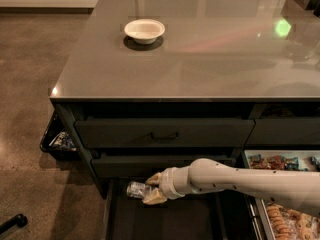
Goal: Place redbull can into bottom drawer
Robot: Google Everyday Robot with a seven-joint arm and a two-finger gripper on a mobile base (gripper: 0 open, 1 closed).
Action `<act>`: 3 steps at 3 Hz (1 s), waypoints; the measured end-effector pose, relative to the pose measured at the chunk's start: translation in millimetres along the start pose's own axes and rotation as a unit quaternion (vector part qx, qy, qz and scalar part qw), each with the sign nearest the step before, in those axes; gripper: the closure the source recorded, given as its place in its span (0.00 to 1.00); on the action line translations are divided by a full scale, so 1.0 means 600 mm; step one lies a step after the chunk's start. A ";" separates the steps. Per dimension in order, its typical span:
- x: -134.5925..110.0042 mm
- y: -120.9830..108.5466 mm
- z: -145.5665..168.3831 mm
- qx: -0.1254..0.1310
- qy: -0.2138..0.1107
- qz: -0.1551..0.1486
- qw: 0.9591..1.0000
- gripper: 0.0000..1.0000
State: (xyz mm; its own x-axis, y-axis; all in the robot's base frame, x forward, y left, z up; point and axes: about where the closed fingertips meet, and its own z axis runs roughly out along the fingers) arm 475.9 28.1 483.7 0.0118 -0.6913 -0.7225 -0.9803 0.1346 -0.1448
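The redbull can [137,189] lies sideways, silvery, held between the tan fingers [154,197] of my gripper [150,188]. The gripper is shut on the can and sits low, just above the open bottom drawer [165,221], near its back left part. The drawer is pulled out and its inside is dark and plain. My white arm [240,180] reaches in from the right, below the two closed wide drawers [165,133].
A white bowl [144,30] stands on the grey countertop [200,49] at the back left. An open narrower drawer with snack packets [285,194] is at the right. A dark bin with packets [57,141] sits on the floor at the left. A black object [12,223] lies bottom left.
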 end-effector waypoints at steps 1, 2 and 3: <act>0.000 0.000 0.000 0.000 0.000 0.000 1.000 1.00; 0.053 -0.007 0.023 0.035 -0.009 0.009 0.999 1.00; 0.144 -0.049 0.050 0.113 -0.034 0.020 0.993 1.00</act>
State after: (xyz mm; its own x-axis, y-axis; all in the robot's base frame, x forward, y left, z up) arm 511.7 -14.1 405.3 -0.0063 -0.6343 -0.7731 -0.9111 0.3223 -0.2570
